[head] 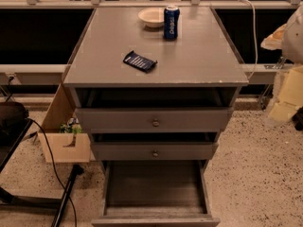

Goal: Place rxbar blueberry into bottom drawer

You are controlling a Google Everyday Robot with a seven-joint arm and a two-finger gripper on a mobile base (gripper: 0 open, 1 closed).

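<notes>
The rxbar blueberry (140, 61), a flat dark navy bar with pale printed lines, lies on the grey cabinet top (199, 56), left of centre and towards the front. The bottom drawer (155, 188) is pulled out towards me, and nothing shows on its inside floor. The two upper drawers with round knobs (155, 122) (155, 153) are nearly closed. My gripper (286, 96) shows as pale shapes at the right edge of the view. It is beside the cabinet, well away from the bar, and holds nothing that I can see.
An upright blue soda can (171, 21) and a white bowl (152, 17) stand at the back of the cabinet top. A cardboard box (64, 141) sits on the floor to the left, with a black stand and cable (61, 193) near it. The floor (255, 174) is speckled.
</notes>
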